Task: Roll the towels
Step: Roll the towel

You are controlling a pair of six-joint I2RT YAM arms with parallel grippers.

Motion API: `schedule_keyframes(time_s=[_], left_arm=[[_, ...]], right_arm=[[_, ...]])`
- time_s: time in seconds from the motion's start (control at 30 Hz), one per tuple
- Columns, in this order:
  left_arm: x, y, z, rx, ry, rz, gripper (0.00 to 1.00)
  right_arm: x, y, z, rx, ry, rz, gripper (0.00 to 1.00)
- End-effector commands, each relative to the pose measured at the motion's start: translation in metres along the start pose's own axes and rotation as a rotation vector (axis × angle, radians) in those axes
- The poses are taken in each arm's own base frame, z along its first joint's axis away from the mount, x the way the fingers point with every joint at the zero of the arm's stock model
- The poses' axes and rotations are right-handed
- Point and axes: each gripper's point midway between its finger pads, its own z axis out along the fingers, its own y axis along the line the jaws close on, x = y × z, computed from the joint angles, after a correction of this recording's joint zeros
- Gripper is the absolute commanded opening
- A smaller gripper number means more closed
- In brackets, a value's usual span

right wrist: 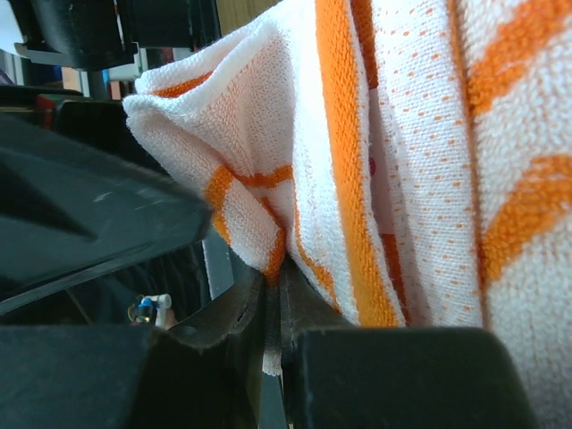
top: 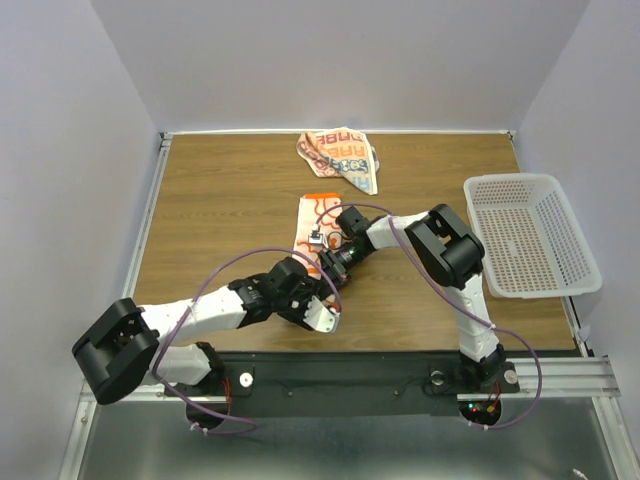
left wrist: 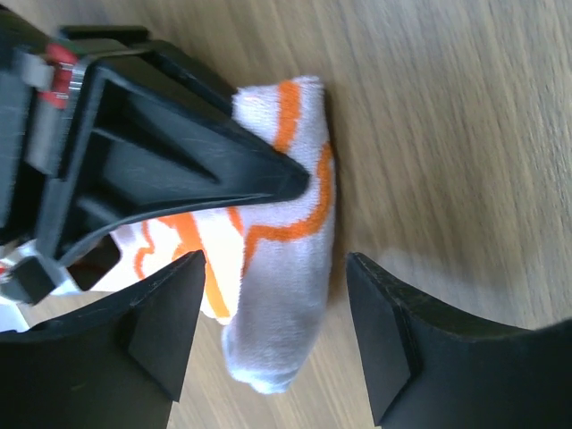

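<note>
From above we list: half-rolled towel [top: 315, 215] midway on the surface [top: 220, 200]; second towel [top: 340, 157] crumpled at the far edge; basket [top: 525, 240] at right, nothing inside.

Left wrist: left fingers [left wrist: 165, 322] spread astride the roll, likely to steady it.

Right wrist: right fingers [right wrist: 375, 375] pinching the towel's fold, presumably to stop it unwinding.

A wood-grain table [top: 220, 200] stands between plain pale walls [top: 340, 60], evenly lit.

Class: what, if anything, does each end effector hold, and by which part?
Right end effector pinches the orange-bordered towel by a folded edge. Left end effector holds nothing; its open jaws straddle the towel's rolled end.
</note>
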Motion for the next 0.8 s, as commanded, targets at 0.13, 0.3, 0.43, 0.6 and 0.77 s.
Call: schedule_keyframes(time_s=[0.13,0.3,0.43,0.6,0.77], left_arm=[[0.013,-0.004,0.015,0.002,0.054,0.022,0.65],[0.012,-0.008,0.016,0.052,0.035,-0.088,0.28],[0.004,-0.028,0.011,0.171,-0.017,-0.169,0.19],[-0.003,-0.049,0.005,0.303,-0.040,-0.277,0.16],[-0.005,-0.044,0.005,0.400,-0.075,-0.440,0.18]], right_arm=[[-0.013,0.010,-0.006,-0.028,-0.019,-0.026,0.08],[-0.014,0.008,-0.011,-0.002,-0.031,-0.038,0.08],[-0.033,0.014,-0.031,0.070,-0.097,-0.111,0.31],[-0.073,0.024,-0.086,0.132,-0.244,-0.152,0.65],[-0.101,0.056,-0.164,0.222,-0.433,-0.230,0.89]])
